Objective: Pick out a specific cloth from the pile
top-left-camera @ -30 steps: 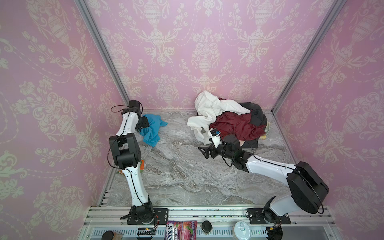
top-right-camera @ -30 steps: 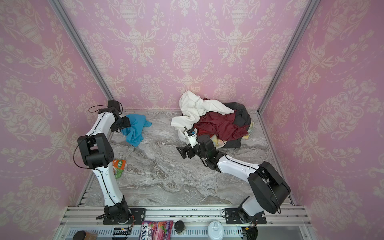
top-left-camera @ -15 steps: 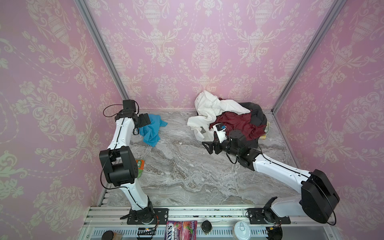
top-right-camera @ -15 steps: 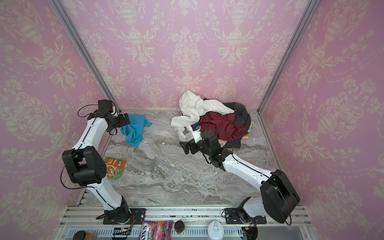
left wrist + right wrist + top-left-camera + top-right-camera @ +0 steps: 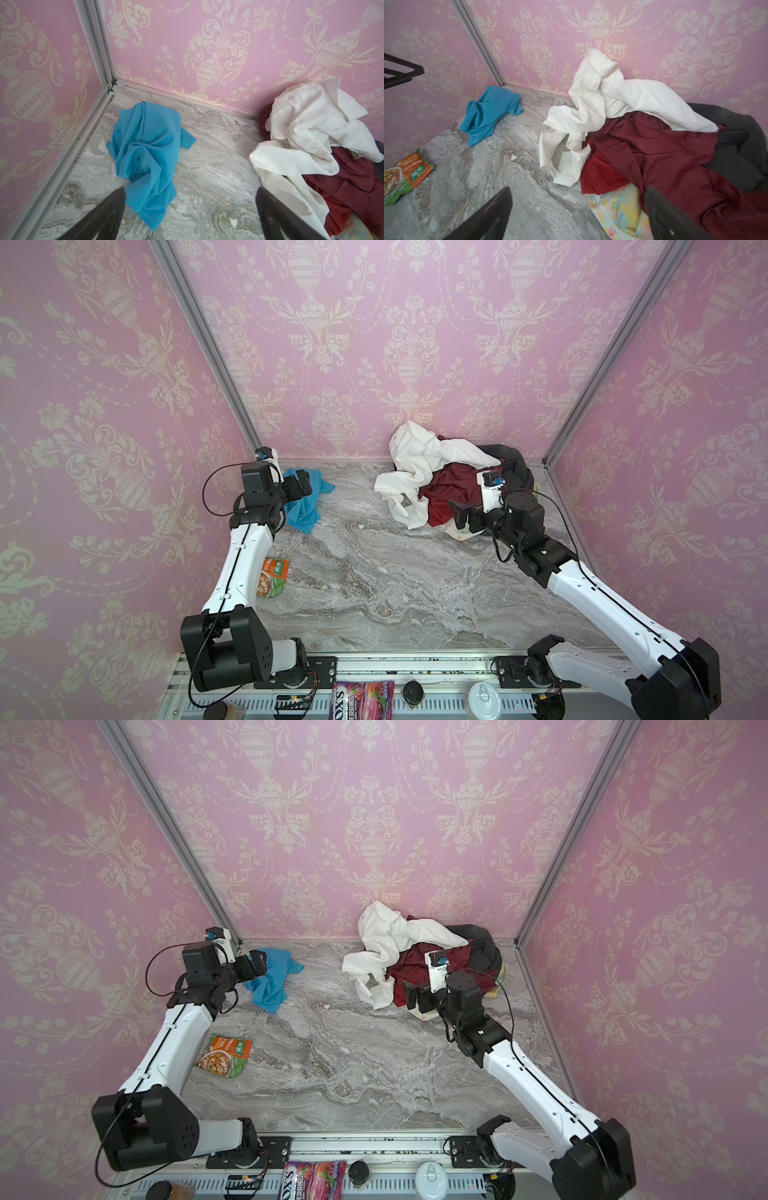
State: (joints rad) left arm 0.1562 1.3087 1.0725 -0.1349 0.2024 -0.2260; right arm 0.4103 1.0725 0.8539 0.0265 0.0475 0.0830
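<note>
Status on the cloth (image 5: 306, 506): the turquoise piece lies crumpled on the marble bench (image 5: 395, 572) at centre left of both top views, near the back corner. It is well apart from the pile (image 5: 453, 485), which sits at centre right against the back wall.

My left hand (image 5: 300, 488) hangs at the cloth's upper left edge. In the left wrist view its jaws stand wide apart with nothing clamped. The cloth's near end lies just beside one finger (image 5: 108, 209), and I cannot tell whether they touch.

My right hand (image 5: 462, 515) is at the front edge of the pile, jaws spread and empty, and a pale patterned fabric (image 5: 618, 209) shows between its fingers in the right wrist view.

In the pile a white garment (image 5: 419, 466) drapes over a maroon garment (image 5: 455, 489), with dark grey fabric (image 5: 515, 468) behind. A snack packet (image 5: 272, 576) lies on the bench at lower left, beside my left arm.
</note>
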